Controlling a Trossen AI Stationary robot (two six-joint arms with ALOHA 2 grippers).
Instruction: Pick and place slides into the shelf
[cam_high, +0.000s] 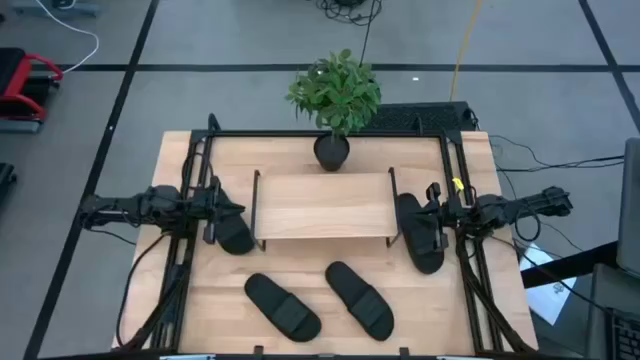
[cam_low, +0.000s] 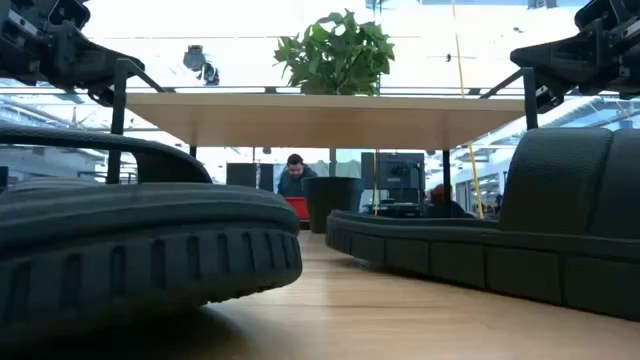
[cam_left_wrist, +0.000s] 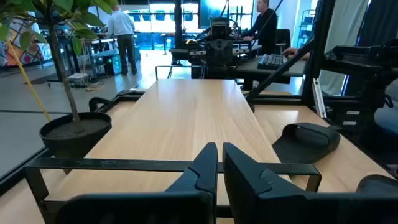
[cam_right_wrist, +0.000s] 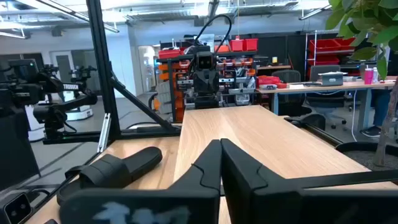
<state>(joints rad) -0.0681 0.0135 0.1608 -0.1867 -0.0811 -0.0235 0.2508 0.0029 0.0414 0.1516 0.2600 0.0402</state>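
Note:
The shelf (cam_high: 320, 205) stands mid-table, and its light wood top board (cam_low: 320, 115) runs away from both wrist cameras. Four black slides lie flat on their soles. One slide (cam_high: 234, 234) is at the shelf's left end and one slide (cam_high: 420, 235) at its right end. Two more slides (cam_high: 283, 305) (cam_high: 358, 298) lie in front, filling the low view's foreground (cam_low: 150, 250) (cam_low: 480, 250). My left gripper (cam_high: 222, 208) (cam_left_wrist: 219, 165) hovers shut at top-board height over the shelf's left end. My right gripper (cam_high: 428, 212) (cam_right_wrist: 220, 163) hovers shut over the right end.
A potted plant (cam_high: 335, 100) stands behind the shelf near the table's far edge. A black metal frame (cam_high: 200, 150) runs along the table's sides and back. People work at desks (cam_left_wrist: 261, 18) in the room beyond. Bare tabletop (cam_high: 320, 265) lies between the shelf and the front slides.

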